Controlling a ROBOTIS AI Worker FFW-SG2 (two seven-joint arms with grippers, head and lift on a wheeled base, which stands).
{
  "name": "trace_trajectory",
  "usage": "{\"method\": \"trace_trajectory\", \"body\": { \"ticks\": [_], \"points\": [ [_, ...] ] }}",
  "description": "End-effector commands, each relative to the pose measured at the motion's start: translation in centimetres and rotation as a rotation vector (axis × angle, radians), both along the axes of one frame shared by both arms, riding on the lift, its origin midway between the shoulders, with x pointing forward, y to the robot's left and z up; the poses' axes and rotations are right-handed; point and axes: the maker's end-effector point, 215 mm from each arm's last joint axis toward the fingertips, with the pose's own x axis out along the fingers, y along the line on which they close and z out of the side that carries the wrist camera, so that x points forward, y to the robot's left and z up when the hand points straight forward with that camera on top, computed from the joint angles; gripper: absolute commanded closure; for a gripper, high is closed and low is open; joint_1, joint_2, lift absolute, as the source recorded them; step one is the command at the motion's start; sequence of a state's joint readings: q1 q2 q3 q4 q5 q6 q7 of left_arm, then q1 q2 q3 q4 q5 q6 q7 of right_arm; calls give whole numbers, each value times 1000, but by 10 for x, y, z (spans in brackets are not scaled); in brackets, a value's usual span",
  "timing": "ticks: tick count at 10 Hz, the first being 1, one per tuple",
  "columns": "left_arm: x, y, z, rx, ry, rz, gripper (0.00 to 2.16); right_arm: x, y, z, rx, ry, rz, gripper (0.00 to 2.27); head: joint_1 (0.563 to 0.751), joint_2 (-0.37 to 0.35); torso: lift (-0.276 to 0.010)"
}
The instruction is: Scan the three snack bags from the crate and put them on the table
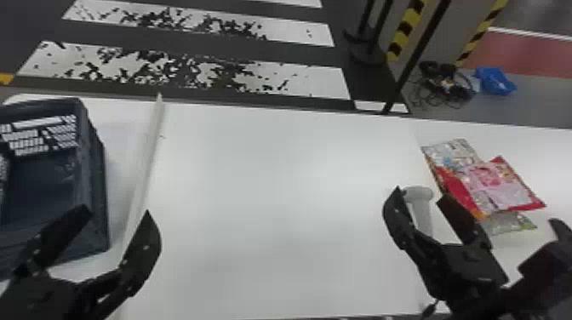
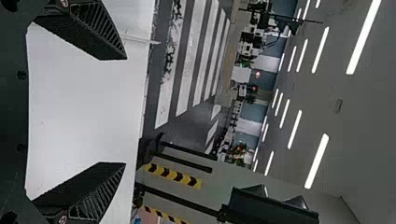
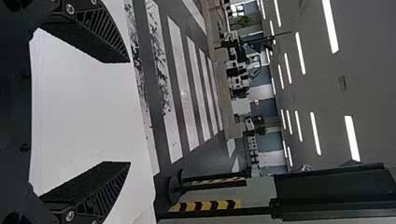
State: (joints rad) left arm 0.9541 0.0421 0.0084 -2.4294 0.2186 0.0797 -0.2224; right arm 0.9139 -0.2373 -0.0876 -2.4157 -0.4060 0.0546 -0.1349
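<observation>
- The left hand (image 1: 118, 211) was held released, its two fingers spread wide with nothing grasped between them.
- The right hand (image 1: 421, 193) was likewise opened and unloaded, its fingers set well apart.
- The left arm was extended from the bottom left corner, with the hand pointed forward; one finger was seen against the near part of the dark crate (image 1: 97, 178).
- The right arm was brought in from the lower right, its hand also aimed forward over the white bench (image 1: 276, 191).
- The grey scanner (image 1: 421, 212) was seen in the gap between the right hand's fingers in the head view, but was not gripped.
- Three snack bags were laid overlapping on the bench, to the right of the scanner: the red and pink bag (image 1: 498, 187) was placed over the silvery bag (image 1: 453, 153) and the greenish clear bag (image 1: 510, 223).
</observation>
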Motion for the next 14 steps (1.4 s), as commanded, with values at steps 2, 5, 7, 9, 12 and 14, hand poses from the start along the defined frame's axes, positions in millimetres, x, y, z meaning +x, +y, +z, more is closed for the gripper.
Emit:
{"method": "trace_trajectory", "body": {
  "ticks": [2,5,7,9,12,14],
  "points": [
    [0,1,0,2,0,0,56,0,0,3,-1,-10,2,107,695,-163,-94],
    [-1,1,-1,0,1,-1,56,-2,-1,10,3,-35,1,107,695,-163,-94],
    [-1,1,-3,0,3,1,56,-3,0,9,2,-31,2,107,695,-165,-94],
    [0,1,1,-1,-12,2,56,-3,1,11,3,-35,4,107,695,-164,-94],
    [-2,2,-2,-1,-6,3,56,-4,3,11,7,-34,8,107,695,-161,-94],
    [-2,2,-1,-1,-11,4,56,-3,4,11,7,-35,11,107,695,-156,-94]
  ]
}}
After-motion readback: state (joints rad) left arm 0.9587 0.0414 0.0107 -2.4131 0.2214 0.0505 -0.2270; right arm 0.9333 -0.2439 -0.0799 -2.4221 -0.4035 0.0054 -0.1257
